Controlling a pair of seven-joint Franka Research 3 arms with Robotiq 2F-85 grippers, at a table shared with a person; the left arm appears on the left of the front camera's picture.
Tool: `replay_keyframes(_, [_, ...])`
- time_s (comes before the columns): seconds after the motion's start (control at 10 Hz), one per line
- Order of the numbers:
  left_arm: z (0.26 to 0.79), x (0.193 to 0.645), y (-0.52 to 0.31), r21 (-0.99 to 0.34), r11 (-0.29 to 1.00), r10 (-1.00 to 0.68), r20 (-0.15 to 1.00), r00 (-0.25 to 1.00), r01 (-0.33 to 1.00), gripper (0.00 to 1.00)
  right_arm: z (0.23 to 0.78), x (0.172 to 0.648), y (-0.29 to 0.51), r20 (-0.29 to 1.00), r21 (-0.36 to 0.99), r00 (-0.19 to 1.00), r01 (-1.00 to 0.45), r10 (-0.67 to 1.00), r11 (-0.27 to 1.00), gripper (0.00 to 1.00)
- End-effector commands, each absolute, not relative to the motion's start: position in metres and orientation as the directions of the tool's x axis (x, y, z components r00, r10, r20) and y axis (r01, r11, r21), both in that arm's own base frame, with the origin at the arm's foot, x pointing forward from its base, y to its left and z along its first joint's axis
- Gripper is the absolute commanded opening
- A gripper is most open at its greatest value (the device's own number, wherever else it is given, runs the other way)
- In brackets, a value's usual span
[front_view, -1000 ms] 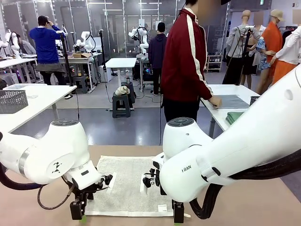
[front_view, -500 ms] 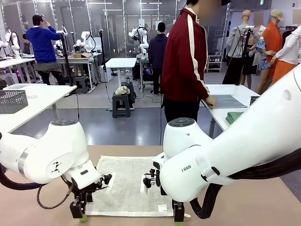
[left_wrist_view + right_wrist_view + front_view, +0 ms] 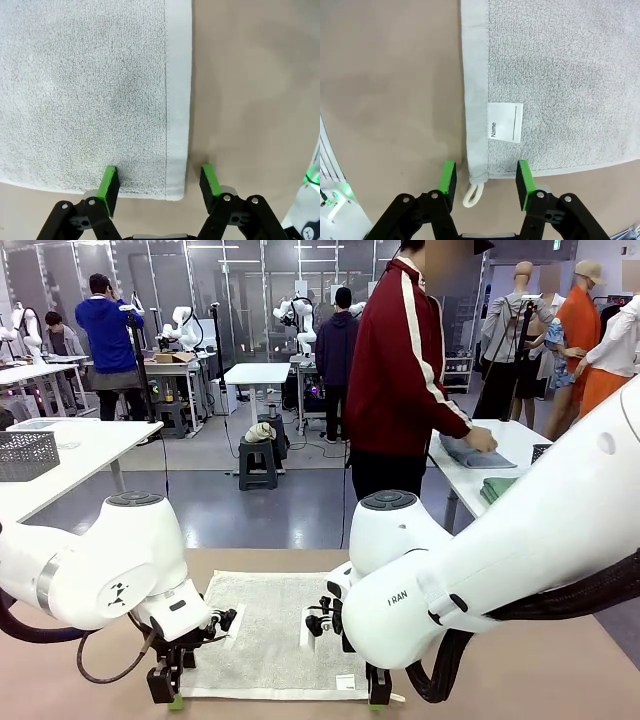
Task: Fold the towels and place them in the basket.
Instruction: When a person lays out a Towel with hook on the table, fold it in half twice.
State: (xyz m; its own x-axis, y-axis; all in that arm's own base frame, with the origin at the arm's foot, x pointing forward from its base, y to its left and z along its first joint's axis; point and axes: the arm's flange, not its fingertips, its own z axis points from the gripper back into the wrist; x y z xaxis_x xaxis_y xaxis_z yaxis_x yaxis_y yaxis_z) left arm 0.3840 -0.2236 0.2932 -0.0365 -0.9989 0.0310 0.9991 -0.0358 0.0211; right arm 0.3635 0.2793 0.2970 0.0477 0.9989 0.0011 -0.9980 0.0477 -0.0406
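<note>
Left claw (image 3: 159,175) and right claw (image 3: 485,172) are standing spread, each straddling a corner of the cream-white terry-cloth towel (image 3: 85,85).

Premises: a robotics research laboratory, of the open-plan hall type.

Grounds: two white robot arms, the left arm (image 3: 110,575) and the right arm (image 3: 500,560), are mounted at a tan-topped table (image 3: 600,680). Beyond it, white work tables stand apart on a bare grey floor (image 3: 250,510), each a separate station. The left-hand table (image 3: 80,445) carries a dark mesh basket (image 3: 27,453). The right-hand table (image 3: 520,435) carries folded cloths (image 3: 497,488) and is attended by a standing person in a red jacket (image 3: 400,370). A small white table (image 3: 258,373) stands mid-hall, with a loaded stool (image 3: 258,462) before it. A person in blue (image 3: 108,335) stands at a far bench. Black-framed glass partitions (image 3: 240,290) line the rear.
</note>
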Motion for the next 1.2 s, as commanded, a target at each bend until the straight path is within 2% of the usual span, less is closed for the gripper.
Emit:
replay_keyframes(0.0, [0.2904,0.3848,-0.2181,0.044,-0.044,-0.999,0.026,-0.046,0.998,0.82,0.2901,0.3665,0.278,0.008,-0.058,0.026,-0.998,1.0,0.027,0.61])
replay_keyframes(0.2, [0.2906,0.3856,-0.2193,0.046,-0.042,-0.999,0.02,-0.043,0.998,0.82,0.2902,0.3672,0.2775,0.01,-0.048,0.027,-0.998,1.0,0.028,0.61])
replay_keyframes(0.3, [0.2908,0.3859,-0.2201,0.048,-0.042,-0.999,0.013,-0.043,0.998,0.71,0.2902,0.3676,0.2773,0.009,-0.048,0.03,-0.998,1.0,0.03,0.41])
replay_keyframes(0.4, [0.2914,0.3859,-0.2207,0.049,-0.04,-0.999,0.015,-0.041,0.998,0.65,0.2901,0.3677,0.2774,0.007,-0.055,0.029,-0.998,1.0,0.029,0.43])
replay_keyframes(0.7, [0.2943,0.3855,-0.2199,0.053,-0.034,-0.999,0.011,-0.034,0.998,0.63,0.2893,0.3682,0.2773,0.009,-0.058,0.033,-0.998,0.999,0.033,0.43])
replay_keyframes(0.8, [0.2947,0.386,-0.2199,0.053,-0.034,-0.999,0.001,-0.034,0.998,0.45,0.2895,0.3684,0.2768,0.011,-0.061,0.032,-0.998,0.999,0.033,0.29])
replay_keyframes(0.9, [0.2958,0.3862,-0.2203,0.052,-0.035,-0.999,-0.001,-0.035,0.998,0.43,0.2902,0.3682,0.2767,0.013,-0.057,0.036,-0.998,0.999,0.036,0.23])
replay_keyframes(1.0, [0.2977,0.3866,-0.2216,0.053,-0.038,-0.999,-0.005,-0.038,0.998,0.25,0.2917,0.368,0.2769,0.015,-0.054,0.038,-0.998,0.999,0.038,0.09])
replay_keyframes(1.1, [0.2993,0.3867,-0.2217,0.054,-0.04,-0.999,-0.008,-0.04,0.998,0.23,0.2928,0.3683,0.2774,0.017,-0.051,0.038,-0.998,0.999,0.039,0.03])
